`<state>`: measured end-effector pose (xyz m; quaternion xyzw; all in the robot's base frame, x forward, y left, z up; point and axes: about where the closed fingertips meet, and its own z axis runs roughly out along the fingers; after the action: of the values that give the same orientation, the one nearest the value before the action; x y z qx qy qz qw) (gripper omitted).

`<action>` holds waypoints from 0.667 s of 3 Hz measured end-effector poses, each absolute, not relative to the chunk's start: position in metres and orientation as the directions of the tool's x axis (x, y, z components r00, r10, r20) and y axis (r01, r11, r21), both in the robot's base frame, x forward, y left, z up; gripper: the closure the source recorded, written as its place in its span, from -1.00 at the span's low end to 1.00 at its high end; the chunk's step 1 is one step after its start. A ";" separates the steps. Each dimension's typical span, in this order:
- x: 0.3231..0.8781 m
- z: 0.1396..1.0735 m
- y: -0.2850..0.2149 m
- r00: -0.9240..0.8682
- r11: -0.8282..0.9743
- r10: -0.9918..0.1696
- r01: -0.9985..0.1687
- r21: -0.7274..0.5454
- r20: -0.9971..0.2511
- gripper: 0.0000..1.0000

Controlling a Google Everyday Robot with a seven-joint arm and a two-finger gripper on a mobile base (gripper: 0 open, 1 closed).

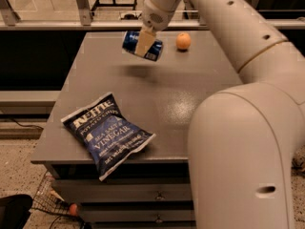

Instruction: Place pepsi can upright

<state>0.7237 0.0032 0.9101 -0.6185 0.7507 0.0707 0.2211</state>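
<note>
1. Camera view: the gripper (144, 45) is at the far side of the grey table (190, 94), near the back edge and left of the middle, at the end of the white arm (228, 27) that reaches in from the right foreground.
2. Its fingers are pinched on the pepsi can (128, 39); one pale finger (145, 41) crosses the front of the can's middle, and the dark-blue body shows on either side of it.
3. The can is held clear of the table, with a soft shadow (138, 70) on the surface below it.
4. The can is not upright: it lies nearly on its side, its long axis running left to right, the left end a little higher than the right.
5. An orange (183, 41) sits on the table just to the right of the can, apart from it.
6. A dark-blue chip bag (107, 133) lies flat at the near-left corner, well apart from the can, its lower end jutting over the front edge.
7. Drawers (143, 194) show under the tabletop.
</note>
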 end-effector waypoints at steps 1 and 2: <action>0.718 0.926 0.003 -0.067 0.184 -0.808 -0.973 -0.142 -0.585 1.00; 0.713 0.941 0.015 -0.037 0.173 -0.686 -0.978 -0.114 -0.726 1.00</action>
<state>0.7126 0.0145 0.9405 -0.6058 0.6870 0.2157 0.3384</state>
